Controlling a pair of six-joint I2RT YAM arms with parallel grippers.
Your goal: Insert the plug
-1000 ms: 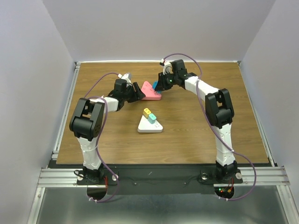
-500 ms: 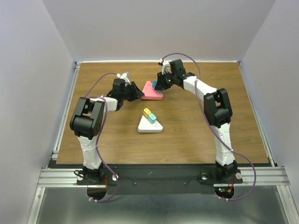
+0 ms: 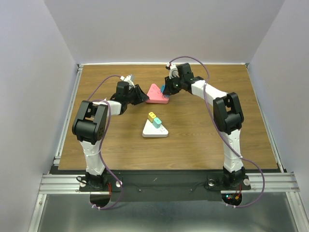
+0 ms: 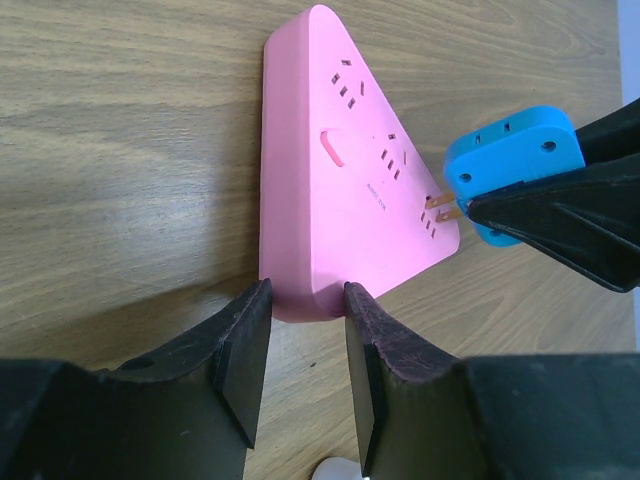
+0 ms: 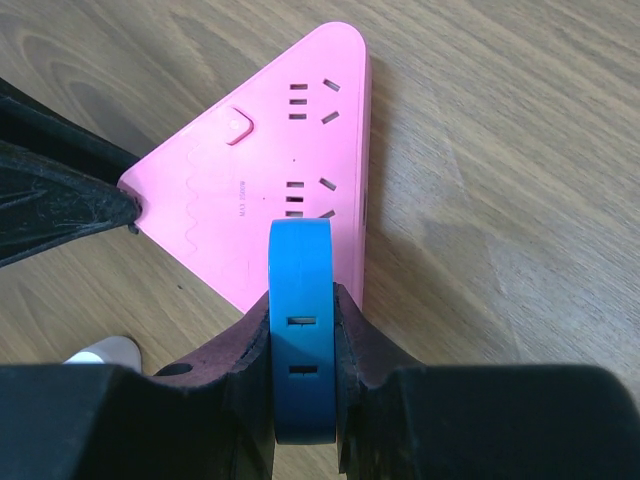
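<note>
A pink triangular power strip (image 3: 157,94) lies flat on the wooden table, also seen in the left wrist view (image 4: 340,180) and the right wrist view (image 5: 270,170). My left gripper (image 3: 143,95) (image 4: 305,295) is part open around the strip's near corner, one finger on each side. My right gripper (image 3: 167,88) (image 5: 302,290) is shut on a blue plug (image 4: 510,160) (image 5: 300,300). It holds the plug over the strip's right corner. The brass prongs (image 4: 440,206) touch the strip's face at the socket slots there.
A white triangular power strip (image 3: 155,130) sits nearer the middle of the table with a yellow plug and a teal plug (image 3: 154,119) standing in it. The table is walled by grey panels at the back and sides.
My right gripper has shifted slightly right with the blue plug, over the pink strip's far corner. My left gripper and the strip have shifted only slightly.
</note>
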